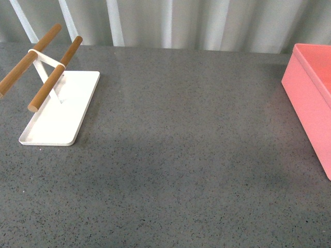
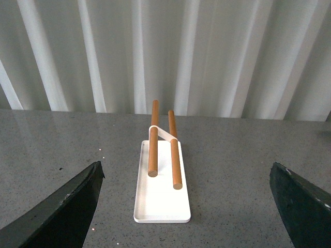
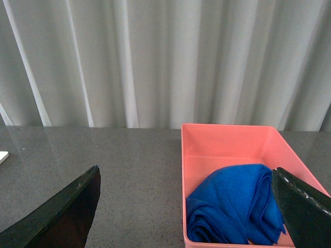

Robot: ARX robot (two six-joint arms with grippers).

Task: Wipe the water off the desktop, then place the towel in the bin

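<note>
Pale pleated curtains close off the back of the scene, and below them the dark grey speckled stone table fills the front view. No puddle shows on it, so the wiping looks finished. At the upper left of the frame sits a flat white tray carrying two wooden rods on a white stand; at the right edge the salmon-pink plastic bin is cut off by the frame. Neither arm appears.

From the left wrist, the left gripper hangs spread wide and empty above the table, its dark fingers at the lower corners, with the tray centred between them.

From the right wrist, the right gripper is likewise spread and empty. The thick royal-blue microfibre towel lies crumpled inside the bin at lower right, apparently dropped there, which suggests the task is essentially complete.
</note>
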